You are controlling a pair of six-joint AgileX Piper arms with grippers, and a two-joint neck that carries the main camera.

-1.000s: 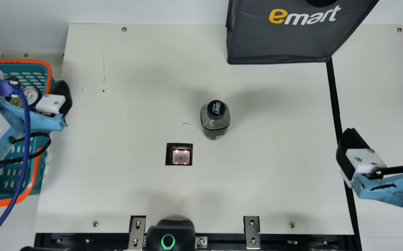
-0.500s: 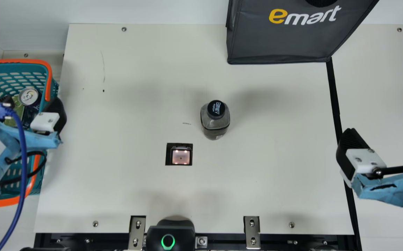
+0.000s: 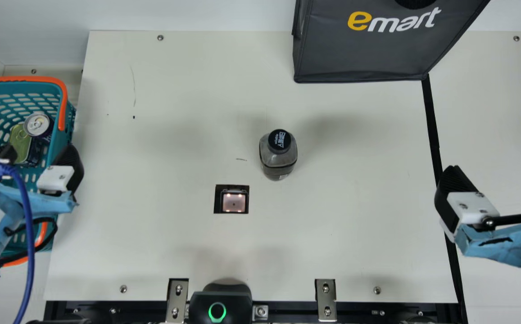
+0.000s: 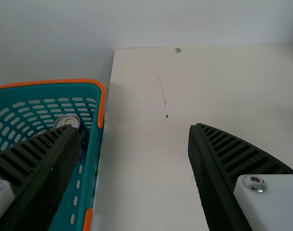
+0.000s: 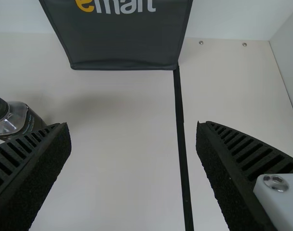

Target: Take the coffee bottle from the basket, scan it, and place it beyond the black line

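In the main view my left gripper (image 3: 39, 158) hangs open over the teal basket (image 3: 15, 87) at the far left; the left wrist view shows the same gripper (image 4: 132, 139) with nothing between its fingers. My right gripper (image 3: 494, 177), open and holding nothing, is over the black line (image 3: 432, 126) at the right; so the right wrist view has that gripper (image 5: 134, 137) too. The coffee bottle (image 3: 278, 157) stands upright on the table, up and right of the scanner window (image 3: 233, 201), touched by neither gripper. The right wrist view has the bottle (image 5: 14, 120) beyond one finger.
Inside the basket lie a dark can (image 3: 38, 124) and a green tin (image 3: 20, 140). A dark grey bag (image 3: 368, 54) stands at the back, its corner at the black line's far end. A black device with a green ring (image 3: 219, 303) sits at the front edge.
My left gripper has moved toward the front of the table over the basket, uncovering the can and the tin. The right arm and the bottle have kept still.
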